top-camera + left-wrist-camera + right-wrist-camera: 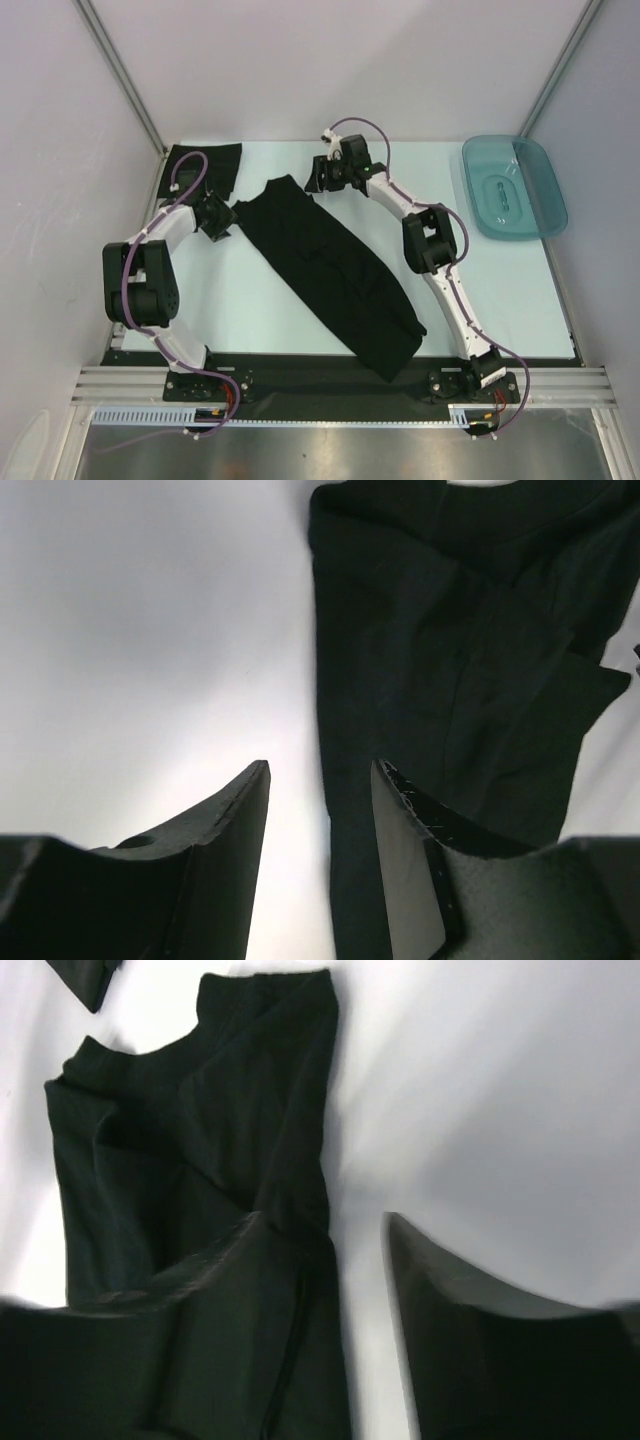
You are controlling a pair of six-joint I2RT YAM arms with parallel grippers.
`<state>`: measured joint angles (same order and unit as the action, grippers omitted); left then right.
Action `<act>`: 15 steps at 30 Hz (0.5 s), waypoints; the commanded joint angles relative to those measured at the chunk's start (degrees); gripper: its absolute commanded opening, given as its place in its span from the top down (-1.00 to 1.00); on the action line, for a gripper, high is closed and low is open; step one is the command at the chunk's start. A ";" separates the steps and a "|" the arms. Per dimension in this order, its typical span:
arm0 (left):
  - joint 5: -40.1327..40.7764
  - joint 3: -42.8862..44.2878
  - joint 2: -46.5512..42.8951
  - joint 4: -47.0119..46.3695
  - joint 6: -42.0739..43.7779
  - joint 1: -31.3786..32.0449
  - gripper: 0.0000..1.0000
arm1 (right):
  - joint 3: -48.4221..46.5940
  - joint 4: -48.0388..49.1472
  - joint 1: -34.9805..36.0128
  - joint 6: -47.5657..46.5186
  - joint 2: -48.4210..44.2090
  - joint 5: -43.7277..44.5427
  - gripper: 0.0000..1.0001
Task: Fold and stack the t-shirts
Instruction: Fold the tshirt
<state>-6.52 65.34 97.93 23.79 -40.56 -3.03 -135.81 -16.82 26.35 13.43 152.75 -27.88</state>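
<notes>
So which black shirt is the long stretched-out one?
The middle t-shirt, lying in one long slant. The other t-shirt sits as a smaller square in the far-left corner.

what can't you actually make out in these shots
- Top view: the left arm covers part of the corner shirt; its fold is unclear.
- Top view: the near end of the long shirt merges with the black rail.
- Right wrist view: blur; whether the right gripper touches cloth is unclear.
</notes>
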 commanded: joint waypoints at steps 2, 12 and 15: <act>-1.03 -2.84 -4.58 -2.78 -1.19 -0.40 -0.01 | -6.56 6.36 2.04 5.90 4.65 0.18 -0.01; -2.18 -8.48 -11.18 -3.67 -1.63 -0.31 -0.02 | -11.14 3.99 4.32 9.77 10.02 6.08 0.49; -2.79 -8.39 -11.88 -3.58 -1.54 -0.40 -0.02 | -11.06 4.78 4.33 11.88 10.38 6.34 0.76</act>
<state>-7.92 57.10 88.58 21.96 -41.19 -3.07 -144.14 -12.45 30.24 22.92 161.66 -23.73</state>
